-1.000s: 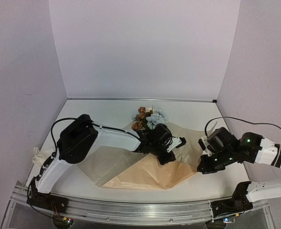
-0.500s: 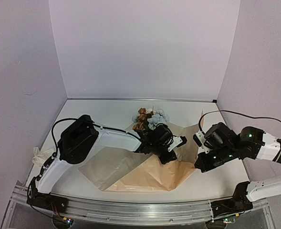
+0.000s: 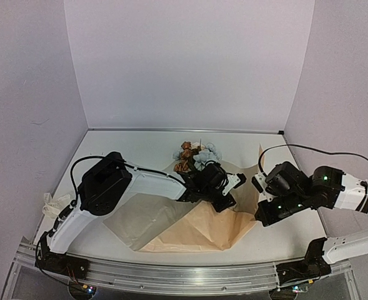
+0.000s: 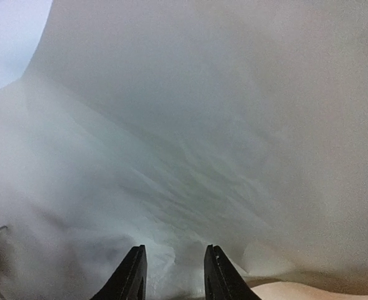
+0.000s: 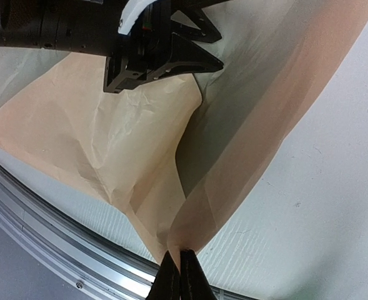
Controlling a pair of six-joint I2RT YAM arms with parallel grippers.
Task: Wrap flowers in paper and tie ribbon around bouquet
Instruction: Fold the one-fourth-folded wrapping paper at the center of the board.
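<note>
Paper (image 3: 196,228): one tan sheet, creased and partly folded over itself, lying mid-counter (image 3: 134,147) in the top view. Its 3 o'clock edge stands up off the surface.

Flowers (image 3: 195,155): one bunch. The pale blue and brown-orange heads show at the sheet's 12 o'clock edge, and the stems are hidden under the paper and the arm. The blooms are too small to count.

Ribbon (image 3: 51,203): one cream-white heap at the counter's 9 o'clock side, well apart from the sheet.

There are two arms, each with one hand.

Left hand (image 4: 174,275): above the sheet's middle, with the two fingers parted and paper filling the view just ahead. Nothing is visibly clamped.

Right hand (image 5: 178,275): at 3 o'clock, with the fingers pressed together, pinching a pointed fold of the paper's edge.
</note>
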